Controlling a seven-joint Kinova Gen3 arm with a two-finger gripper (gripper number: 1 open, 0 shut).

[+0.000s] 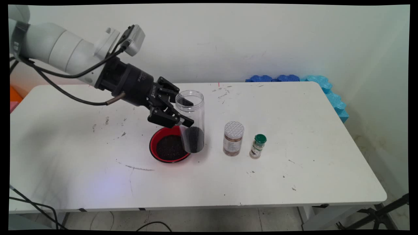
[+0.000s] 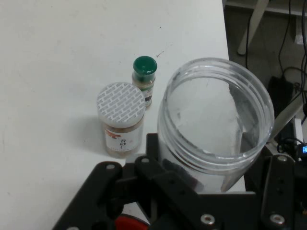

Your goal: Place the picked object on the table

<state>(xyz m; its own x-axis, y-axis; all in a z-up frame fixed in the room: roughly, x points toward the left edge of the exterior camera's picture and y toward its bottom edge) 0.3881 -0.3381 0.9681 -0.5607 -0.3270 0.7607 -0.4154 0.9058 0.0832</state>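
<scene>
In the main view, the pincer (image 1: 183, 114) is pinching a clear open-topped jar (image 1: 191, 122) by its side, holding it nearly upright with its mouth up, near the middle of the tabletop (image 1: 81, 156). Dark granules are sitting in the bottom of the jar. The jar's base is hanging over the right rim of a red bowl (image 1: 169, 147), which is holding more of the same dark granules; whether the base is touching the bowl cannot be told. Toward the tabletop's right edge from the bowl, a brown-filled jar with a white patterned lid (image 1: 233, 138) is standing upright, and just beside it, farther toward that edge, a small green-capped spice bottle (image 1: 258, 146) is standing too. Blue foam pieces (image 1: 326, 89) are lying off the tabletop's far right corner.

In the hand view, the clear jar's (image 2: 216, 129) open mouth is filling the right half, with the black fingers (image 2: 168, 179) pressing against its wall. The white-lidded jar (image 2: 121, 120) and the green-capped bottle (image 2: 144, 76) are standing close together on the tabletop (image 2: 57, 72) beyond. A sliver of the red bowl (image 2: 128, 222) is showing at the bottom edge.
</scene>
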